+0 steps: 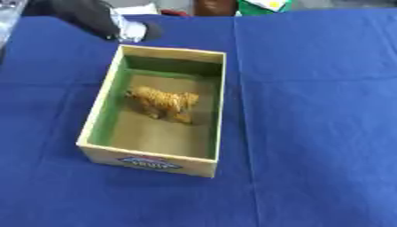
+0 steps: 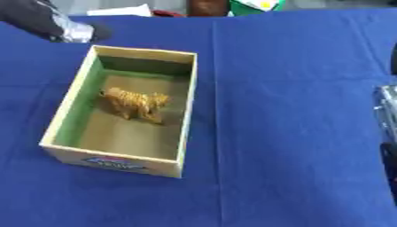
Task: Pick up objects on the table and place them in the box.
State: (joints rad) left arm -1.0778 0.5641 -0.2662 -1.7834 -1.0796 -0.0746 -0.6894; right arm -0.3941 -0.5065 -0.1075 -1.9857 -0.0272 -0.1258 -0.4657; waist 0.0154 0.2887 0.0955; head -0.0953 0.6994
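Note:
An open cardboard box (image 1: 203,163) with a green inner wall lies on the blue tablecloth, left of centre. Inside it stands a small orange striped toy tiger (image 1: 164,102), near the middle of the box floor. My left hand (image 1: 136,31), black with a silver part, hovers blurred just beyond the box's far left corner, apart from the tiger. At the right edge of the right eye view a black and silver piece of my right hand (image 2: 386,114) shows, well away from the box and mostly cut off.
The blue cloth (image 1: 318,133) covers the whole table, with a fold line running down right of the box. At the far edge sit a brown object (image 1: 215,7), something green and white (image 1: 263,5) and a white sheet (image 2: 124,10).

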